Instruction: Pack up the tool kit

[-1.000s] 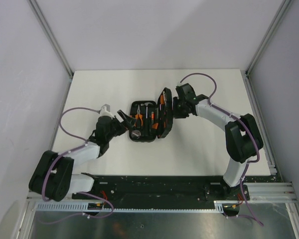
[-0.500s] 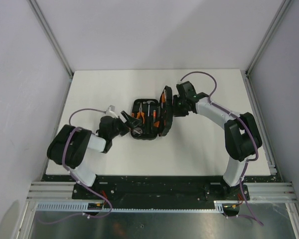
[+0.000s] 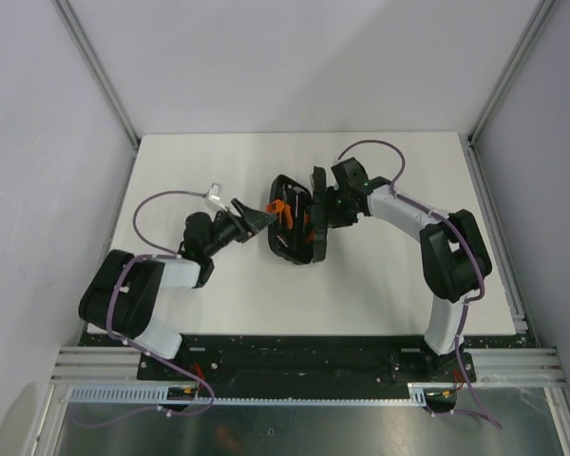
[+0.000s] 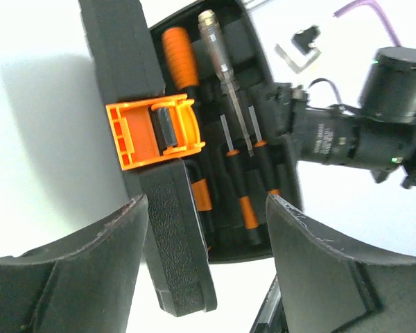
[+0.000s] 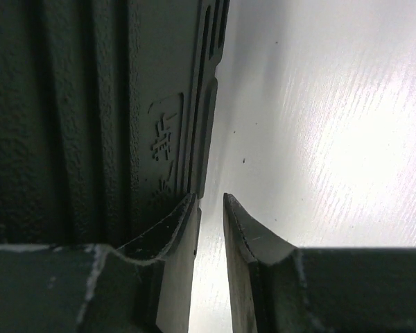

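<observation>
Two claws (image 3: pixel 262 218) (image 3: pixel 325 205), one tool kit (image 3: pixel 296 237)

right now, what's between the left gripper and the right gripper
The tool kit, partly shut, sits between the left gripper and right gripper; seen in the top view.

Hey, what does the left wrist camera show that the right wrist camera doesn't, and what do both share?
Only the left wrist view: the tool kit part open, its orange latch, an orange-handled screwdriver and slim drivers in their slots, and the right arm beyond. Only the right wrist view: the kit's ribbed outer shell close up, with the right end effector beside it, fingers narrowly apart. Both: the black tool kit on the white table.
</observation>
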`<state>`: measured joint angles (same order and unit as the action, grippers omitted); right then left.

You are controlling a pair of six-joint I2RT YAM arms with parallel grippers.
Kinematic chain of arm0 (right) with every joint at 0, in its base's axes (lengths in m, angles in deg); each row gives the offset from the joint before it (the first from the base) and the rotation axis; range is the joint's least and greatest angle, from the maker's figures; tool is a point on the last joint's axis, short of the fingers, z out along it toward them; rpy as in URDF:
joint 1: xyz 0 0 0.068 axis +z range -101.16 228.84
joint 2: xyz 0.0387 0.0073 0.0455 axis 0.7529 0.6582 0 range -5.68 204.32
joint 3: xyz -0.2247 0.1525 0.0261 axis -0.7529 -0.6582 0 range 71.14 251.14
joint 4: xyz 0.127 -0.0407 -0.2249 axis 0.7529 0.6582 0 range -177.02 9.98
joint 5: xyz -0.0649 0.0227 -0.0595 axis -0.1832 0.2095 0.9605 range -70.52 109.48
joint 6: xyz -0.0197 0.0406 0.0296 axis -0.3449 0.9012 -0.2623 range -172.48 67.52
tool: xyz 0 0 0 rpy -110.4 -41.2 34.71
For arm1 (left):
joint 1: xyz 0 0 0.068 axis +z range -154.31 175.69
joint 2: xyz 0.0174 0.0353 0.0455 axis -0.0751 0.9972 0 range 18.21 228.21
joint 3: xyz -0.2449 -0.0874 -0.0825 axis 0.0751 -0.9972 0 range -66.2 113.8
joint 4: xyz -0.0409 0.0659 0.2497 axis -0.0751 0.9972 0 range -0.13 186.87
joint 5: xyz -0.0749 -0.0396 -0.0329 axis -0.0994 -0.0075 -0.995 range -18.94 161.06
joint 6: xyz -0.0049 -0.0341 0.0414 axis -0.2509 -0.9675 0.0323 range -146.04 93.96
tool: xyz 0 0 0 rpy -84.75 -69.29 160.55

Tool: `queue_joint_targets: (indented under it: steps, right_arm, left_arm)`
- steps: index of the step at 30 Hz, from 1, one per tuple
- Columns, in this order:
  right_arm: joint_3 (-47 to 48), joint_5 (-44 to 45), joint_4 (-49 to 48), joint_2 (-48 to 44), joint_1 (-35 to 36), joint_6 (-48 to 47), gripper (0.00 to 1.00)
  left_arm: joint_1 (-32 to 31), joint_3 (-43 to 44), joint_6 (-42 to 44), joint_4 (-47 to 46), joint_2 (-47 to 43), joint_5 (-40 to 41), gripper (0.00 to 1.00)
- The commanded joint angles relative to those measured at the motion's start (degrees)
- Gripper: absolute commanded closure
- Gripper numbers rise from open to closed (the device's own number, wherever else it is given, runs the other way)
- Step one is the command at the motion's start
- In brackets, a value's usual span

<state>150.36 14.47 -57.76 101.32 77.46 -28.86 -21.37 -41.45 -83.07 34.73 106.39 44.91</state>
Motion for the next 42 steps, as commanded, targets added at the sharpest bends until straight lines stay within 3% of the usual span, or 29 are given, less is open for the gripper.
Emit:
queue_joint_targets:
  steps: [1, 6, 13, 20, 23, 28, 32, 36, 42]
  right_arm:
    - [1.75, -2.76, -0.54, 0.68, 1.52, -0.86, 0.73]
    - [2.87, -3.67, 0.26, 2.12, 2.18, -1.44, 0.73]
    - [4.3, -4.32, 0.42, 2.35, 2.75, -1.88, 0.72]
    - [8.57, 0.2, 3.33, 2.81, 6.08, -5.54, 0.47]
    - [9.46, 0.73, 4.02, 3.45, 6.73, -5.89, 0.42]
    - [10.17, 0.36, 4.33, 4.67, 7.39, -6.38, 0.38]
    - [10.61, 0.42, 4.68, 5.34, 7.54, -6.39, 0.37]
    - [10.37, -0.24, 4.5, 5.63, 7.22, -6.05, 0.38]
    - [9.44, -2.81, 3.51, 5.73, 6.07, -5.12, 0.41]
  left_arm:
    - [-2.85, 5.1, -1.01, -5.09, 2.16, -4.44, 0.27]
    - [-6.39, 9.21, -0.79, -5.13, 10.74, -5.47, 0.25]
    - [-8.87, 12.27, -0.2, -5.1, 13.86, -6.41, 0.22]
    - [-10.7, 13.78, 3.02, -4.89, 9.47, -7.14, 0.08]
    - [-10.79, 14.4, 3.89, -4.51, 6.82, -7.1, 0.02]
    - [-10.95, 15.43, 5.15, -3.95, 4.99, -7.38, 0.01]
    - [-10.97, 15.44, 4.52, -3.88, 4.01, -7.19, 0.02]
    - [-10.98, 14.98, 4.1, -3.28, 1.19, -5.07, 0.15]
    - [-10.98, 14.97, 3.6, -1.91, -1.5, -0.98, 0.25]
